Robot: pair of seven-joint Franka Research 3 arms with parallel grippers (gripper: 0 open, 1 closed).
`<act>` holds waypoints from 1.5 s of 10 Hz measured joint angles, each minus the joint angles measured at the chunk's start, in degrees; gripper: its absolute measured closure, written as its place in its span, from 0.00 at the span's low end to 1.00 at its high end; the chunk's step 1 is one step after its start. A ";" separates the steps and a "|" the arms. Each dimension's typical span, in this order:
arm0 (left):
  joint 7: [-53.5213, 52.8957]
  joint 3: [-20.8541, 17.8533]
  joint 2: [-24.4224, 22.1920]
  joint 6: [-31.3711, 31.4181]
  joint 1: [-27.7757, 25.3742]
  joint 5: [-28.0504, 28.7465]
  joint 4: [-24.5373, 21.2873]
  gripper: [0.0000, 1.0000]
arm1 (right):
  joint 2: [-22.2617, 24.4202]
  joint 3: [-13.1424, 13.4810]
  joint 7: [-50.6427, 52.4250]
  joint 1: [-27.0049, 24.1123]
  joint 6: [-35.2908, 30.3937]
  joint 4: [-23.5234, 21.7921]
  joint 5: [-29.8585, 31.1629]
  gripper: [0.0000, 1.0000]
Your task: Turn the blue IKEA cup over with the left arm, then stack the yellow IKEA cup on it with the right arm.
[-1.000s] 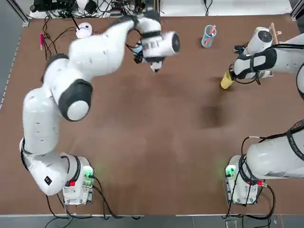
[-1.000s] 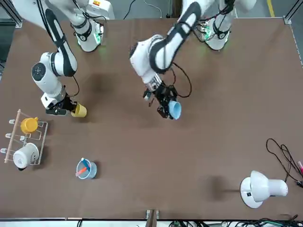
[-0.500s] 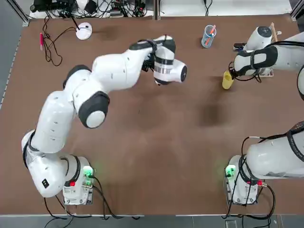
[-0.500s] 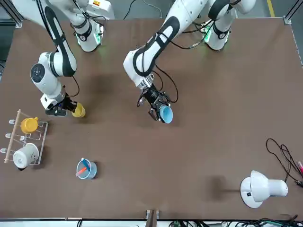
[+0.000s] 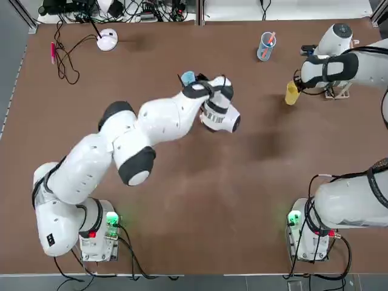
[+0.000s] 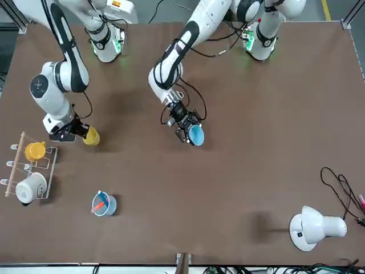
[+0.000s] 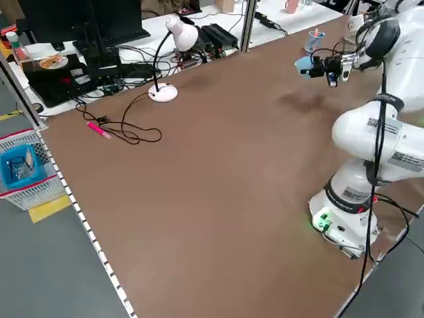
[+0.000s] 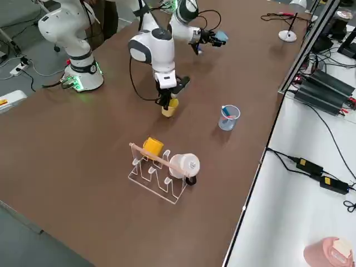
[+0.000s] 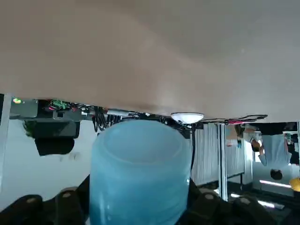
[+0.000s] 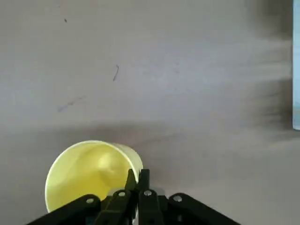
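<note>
The blue IKEA cup (image 5: 188,77) hangs on its side above the far middle of the table, and my left gripper (image 5: 196,81) is shut on it. From across the table the blue cup (image 6: 196,135) shows its round mouth, with the left gripper (image 6: 185,132) right behind it. In the left wrist view the cup (image 9: 140,173) fills the gap between the fingers. At the far right, the yellow IKEA cup (image 5: 292,93) is pinched at its rim by my right gripper (image 5: 297,87). The right wrist view shows the yellow cup (image 10: 89,173) with the fingers (image 10: 143,185) shut on its wall.
A white wire rack (image 6: 25,171) holds an orange-yellow cup (image 6: 35,150) and a white cup (image 6: 29,186) at the far right. A see-through blue tumbler (image 5: 265,45) with a blue and an orange-pink stick stands near it. A white lamp (image 5: 107,38), black cables and a pink pen (image 5: 53,51) lie far left.
My left arm has swung lower and rightward, turning its wrist with the blue cup in it. The right gripper has carried the yellow cup slightly farther away.
</note>
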State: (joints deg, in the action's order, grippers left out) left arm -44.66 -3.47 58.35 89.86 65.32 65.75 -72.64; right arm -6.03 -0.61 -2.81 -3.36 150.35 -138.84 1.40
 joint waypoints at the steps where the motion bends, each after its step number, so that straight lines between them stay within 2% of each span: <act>1: 1.84 0.19 1.32 0.31 0.40 0.01 1.05 0.30 | 0.12 -1.07 0.05 0.10 -0.28 1.10 -2.99 0.96; 3: 7.08 0.86 2.66 0.85 1.96 0.02 1.99 0.30 | 0.26 -3.41 0.05 0.76 -3.08 5.16 -7.72 0.96; 5: 9.82 2.16 4.07 0.87 3.70 0.01 2.09 0.28 | 0.46 -4.45 0.09 1.42 -6.08 8.61 -9.37 0.96; 8: 10.99 2.10 6.21 0.72 5.08 0.08 2.50 0.27 | 0.63 -4.51 0.38 1.59 -6.54 9.99 -9.51 0.96; 15: 10.94 1.75 6.27 0.73 4.93 0.08 3.17 0.12 | 0.90 -4.52 1.31 1.82 -11.94 13.63 -11.99 0.96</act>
State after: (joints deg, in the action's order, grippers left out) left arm -33.73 -1.72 64.63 90.59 70.26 65.83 -69.47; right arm -5.13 -5.13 -1.50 -1.54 138.41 -125.22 -10.58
